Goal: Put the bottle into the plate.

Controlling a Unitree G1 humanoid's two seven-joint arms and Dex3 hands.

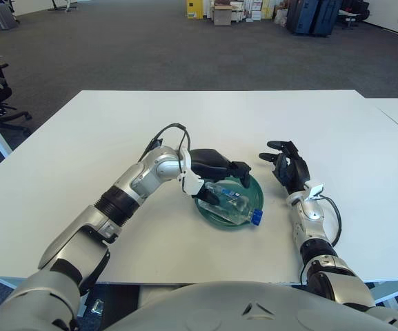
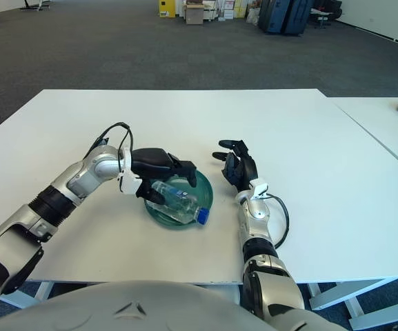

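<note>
Clear plastic bottle [image 1: 234, 204] lies in the green plate [image 1: 257, 190], just under the left hand's [image 1: 211, 167] spread, empty fingers.

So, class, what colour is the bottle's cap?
Blue: the cap on the clear bottle shows best in the left eye view.

The left arm is reaching forward and inward with its forearm angled to the right, its left hand [image 1: 214, 171] hovering palm-down with fingers spread and gripping nothing, while the right hand [image 1: 288, 167] is showing to its right, fingers relaxed and open, forearm pointing forward.
</note>
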